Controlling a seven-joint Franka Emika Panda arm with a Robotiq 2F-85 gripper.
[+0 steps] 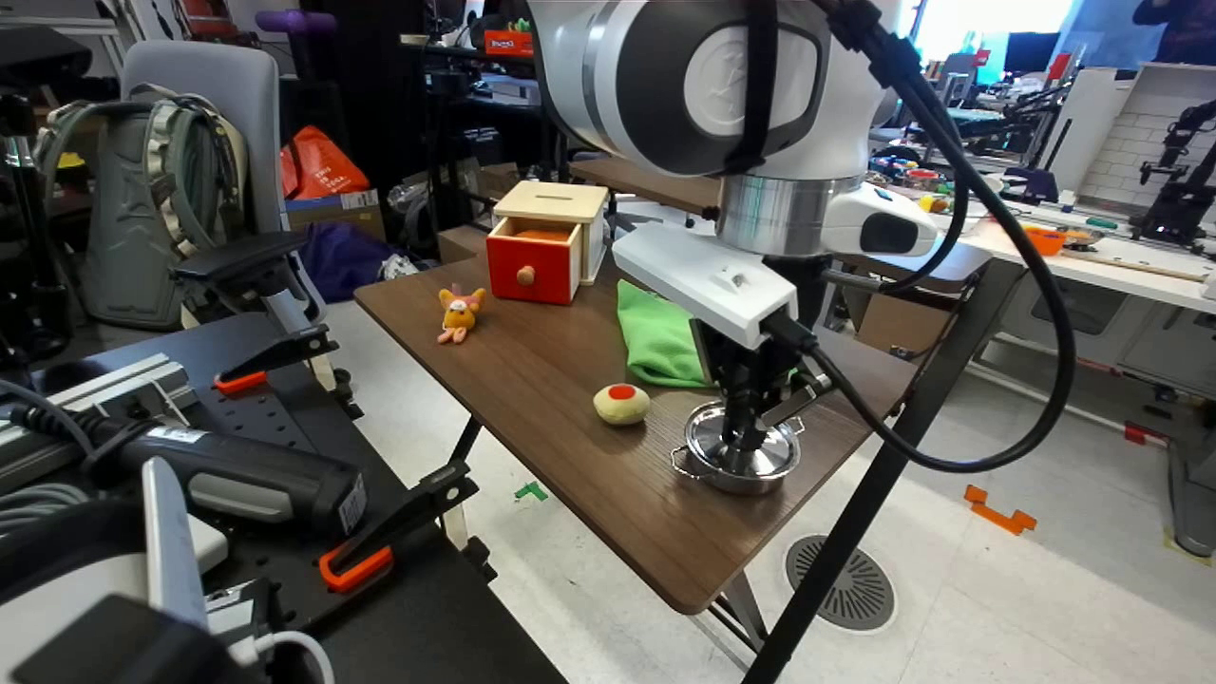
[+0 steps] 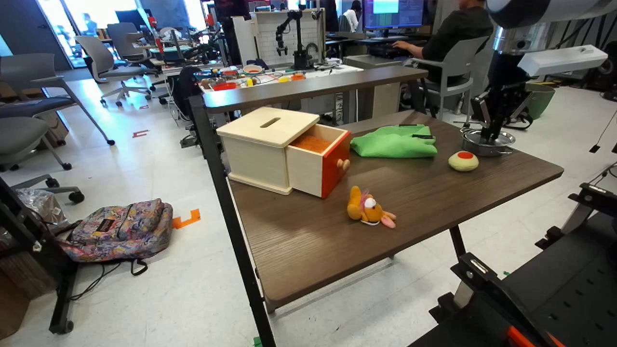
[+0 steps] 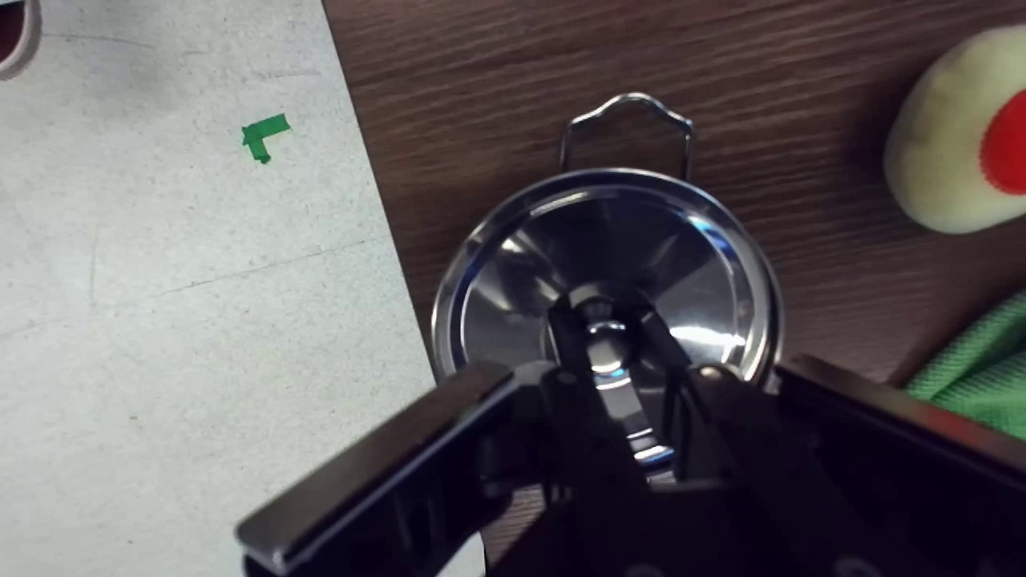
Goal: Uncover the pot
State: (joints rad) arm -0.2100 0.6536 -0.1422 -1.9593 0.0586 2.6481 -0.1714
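Far window (image 1: 1007, 17) blown out; glare streaks lid (image 3: 609, 240); pincer (image 3: 607, 322) dark, blurred in wrist view.

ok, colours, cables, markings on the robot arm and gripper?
White rounded arm with a dark grey joint cover bearing a faint emblem, a black strap, shiny silver metal collar, white box-shaped housing and thick black cable. Black two-fingered gripper.

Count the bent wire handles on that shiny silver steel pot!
2: in an exterior view, the left handle and right handle stick out from opposite sides of the pot.
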